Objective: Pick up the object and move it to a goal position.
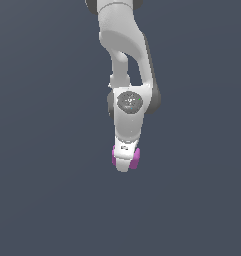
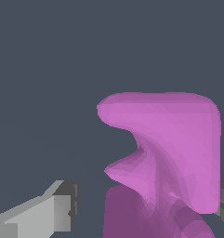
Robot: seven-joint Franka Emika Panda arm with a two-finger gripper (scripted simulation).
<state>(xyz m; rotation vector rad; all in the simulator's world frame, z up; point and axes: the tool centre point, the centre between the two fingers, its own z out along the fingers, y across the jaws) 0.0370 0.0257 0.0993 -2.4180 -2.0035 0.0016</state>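
Purple block [image 2: 178, 148]: between fingers [image 2: 48, 214] of end effector [image 1: 125, 162]. Fingers spread, likely not clamped. Step: grasp. Next: clench, lift toward goal.

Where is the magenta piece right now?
In the exterior view, the magenta piece sits low and centre, behind the claw, poking out on both sides of it.

Plain dark slate-grey backdrop [image 1: 37, 150] – uniform, flat, evenly lit.
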